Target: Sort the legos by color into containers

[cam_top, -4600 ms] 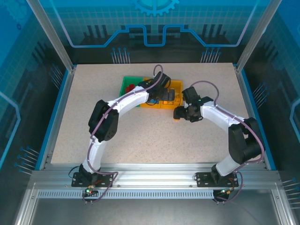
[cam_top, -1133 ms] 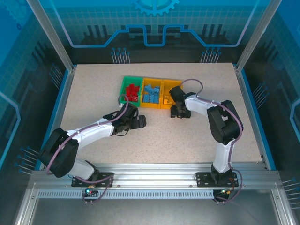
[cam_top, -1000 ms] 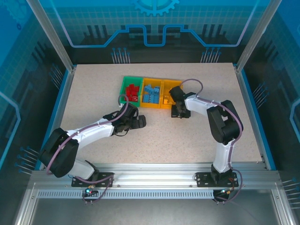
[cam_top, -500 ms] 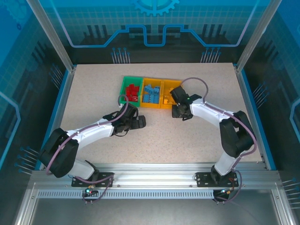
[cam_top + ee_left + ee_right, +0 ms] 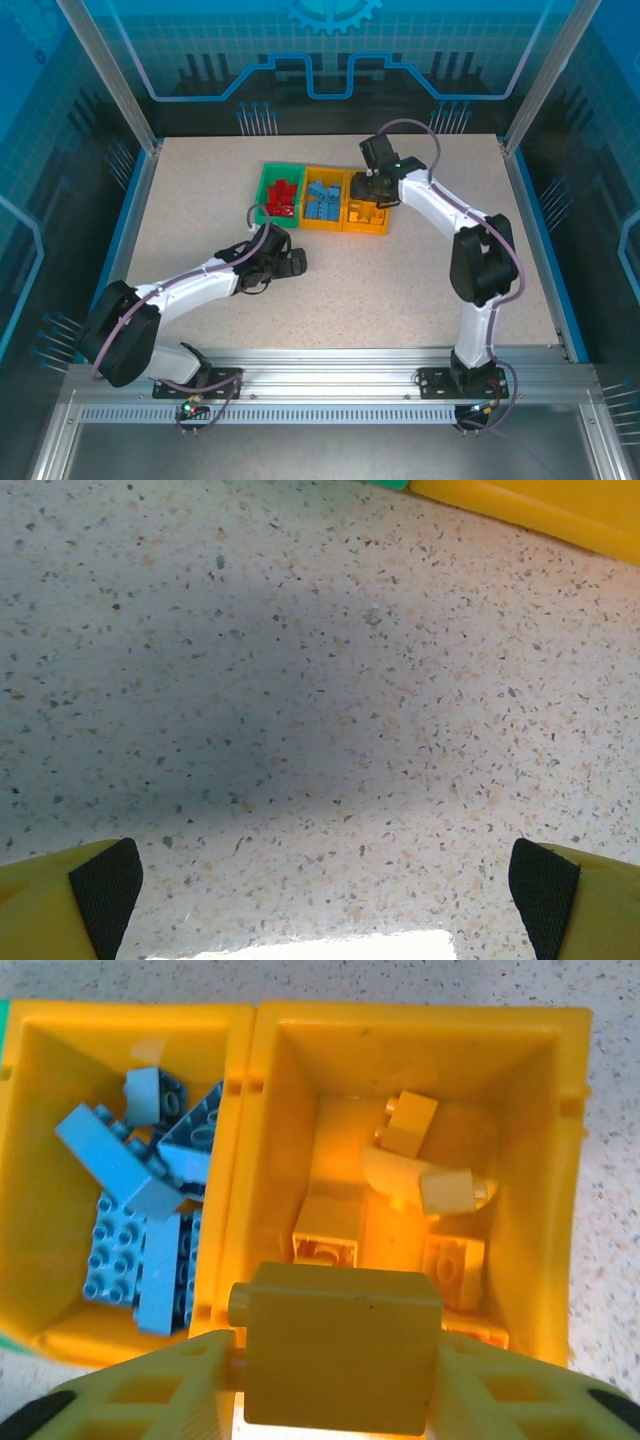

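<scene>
Three joined containers stand at the table's back middle. The green bin (image 5: 264,190) holds red legos (image 5: 281,197). The middle bin (image 5: 20,1040) holds blue legos (image 5: 135,1220). The right yellow bin (image 5: 575,1160) holds several yellow legos (image 5: 410,1125). My right gripper (image 5: 340,1370) hangs over that right bin's near wall, opening, with a yellow lego (image 5: 343,1345) still between both fingers. In the top view the right gripper (image 5: 375,190) sits above the right bin (image 5: 382,228). My left gripper (image 5: 325,890) is open over bare table, nothing between its pads (image 5: 105,890).
The left gripper (image 5: 296,262) hangs low over the table in front of the bins, whose yellow wall (image 5: 540,510) edges the top of the left wrist view. Blue rails (image 5: 128,240) border the speckled tabletop (image 5: 400,290) on both sides.
The right gripper rose from the table in front of the right bin and moved back over it, carrying the yellow lego. The left arm swung from the bins out over the open table.
</scene>
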